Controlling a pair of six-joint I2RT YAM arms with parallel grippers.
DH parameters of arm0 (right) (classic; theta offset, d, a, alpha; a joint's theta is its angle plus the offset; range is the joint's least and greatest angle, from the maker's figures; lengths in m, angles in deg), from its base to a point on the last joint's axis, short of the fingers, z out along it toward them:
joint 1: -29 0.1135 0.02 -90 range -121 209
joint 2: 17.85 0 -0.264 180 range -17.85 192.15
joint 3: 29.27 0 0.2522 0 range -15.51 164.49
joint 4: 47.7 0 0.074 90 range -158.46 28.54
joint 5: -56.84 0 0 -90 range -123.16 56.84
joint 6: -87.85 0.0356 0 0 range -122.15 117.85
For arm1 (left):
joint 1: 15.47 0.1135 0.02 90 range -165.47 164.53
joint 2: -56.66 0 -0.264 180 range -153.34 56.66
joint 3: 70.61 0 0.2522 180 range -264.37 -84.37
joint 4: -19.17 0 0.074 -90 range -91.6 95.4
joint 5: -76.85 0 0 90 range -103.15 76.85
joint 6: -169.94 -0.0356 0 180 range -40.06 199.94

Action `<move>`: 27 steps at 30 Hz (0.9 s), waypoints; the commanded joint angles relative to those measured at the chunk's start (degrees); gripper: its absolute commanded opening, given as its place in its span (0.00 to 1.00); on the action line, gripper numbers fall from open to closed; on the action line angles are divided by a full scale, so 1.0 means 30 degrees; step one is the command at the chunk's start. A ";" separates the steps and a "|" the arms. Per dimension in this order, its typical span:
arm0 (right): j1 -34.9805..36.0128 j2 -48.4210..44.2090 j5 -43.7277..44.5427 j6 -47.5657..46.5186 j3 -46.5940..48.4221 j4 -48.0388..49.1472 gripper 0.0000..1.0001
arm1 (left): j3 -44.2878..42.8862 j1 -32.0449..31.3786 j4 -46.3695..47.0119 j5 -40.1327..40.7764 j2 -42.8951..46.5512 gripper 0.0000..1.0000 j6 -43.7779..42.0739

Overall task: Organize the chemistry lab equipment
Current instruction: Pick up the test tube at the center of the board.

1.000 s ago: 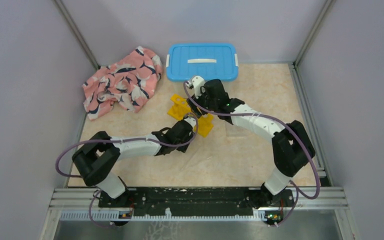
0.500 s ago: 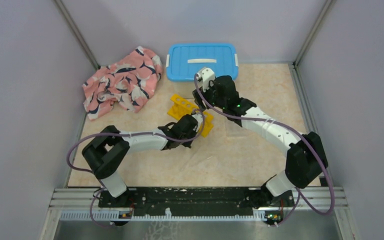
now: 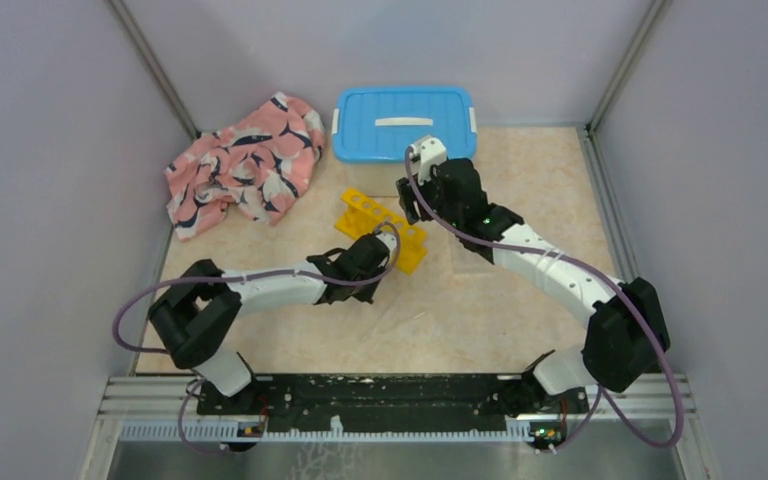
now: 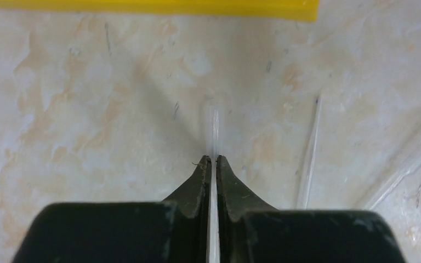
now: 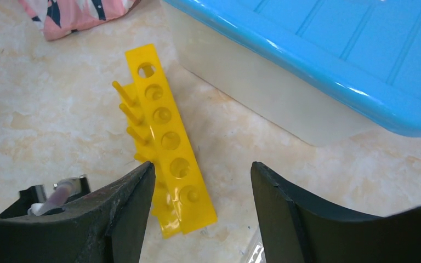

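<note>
Looking down from above, we see the long yellow holed rack (image 3: 380,230) lying on the marbled table (image 3: 520,310), just in front of the white bin with the blue lid (image 3: 405,122) and to the right of the pink whale-patterned cloth (image 3: 245,165). The left gripper (image 4: 212,160) sits low at the rack's near side. Its jaws are pinched almost together on a thin clear tube (image 4: 214,126), which runs out past the tips toward the rack's yellow edge. A few faint clear streaks (image 4: 308,156) lie on the table to its right, too thin for us to name. The right gripper (image 5: 203,167) hovers above the rack with its jaws spread wide and nothing held. Between its fingers we count 6 holes in the rack's top strip.
</note>
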 commanded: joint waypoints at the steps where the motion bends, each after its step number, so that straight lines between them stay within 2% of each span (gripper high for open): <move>1: -0.0094 -0.1637 0.1825 0.2312 -0.0186 0.1103 0.65 | 0.0277 -0.0139 -0.2228 0.1325 0.2538 0.08 0.0676; 7: -0.0254 -0.2666 0.1789 0.4716 -0.0227 0.0536 0.64 | 0.0194 -0.0454 -0.2126 0.2211 0.5866 0.08 -0.0253; 13: -0.0268 -0.3911 -0.0590 0.6814 -0.1075 0.0368 0.63 | 0.0604 -0.0596 -0.0698 0.2407 0.8334 0.08 -0.1498; 19: -0.0282 -0.4759 -0.3897 0.8528 -0.1943 0.0284 0.61 | 0.0786 -0.0927 0.0870 0.2121 0.9670 0.07 -0.3160; 27: -0.0278 -0.4794 -0.6234 1.0099 -0.2973 0.1439 0.56 | 0.0679 -0.1201 0.2180 0.1615 1.0229 0.07 -0.4696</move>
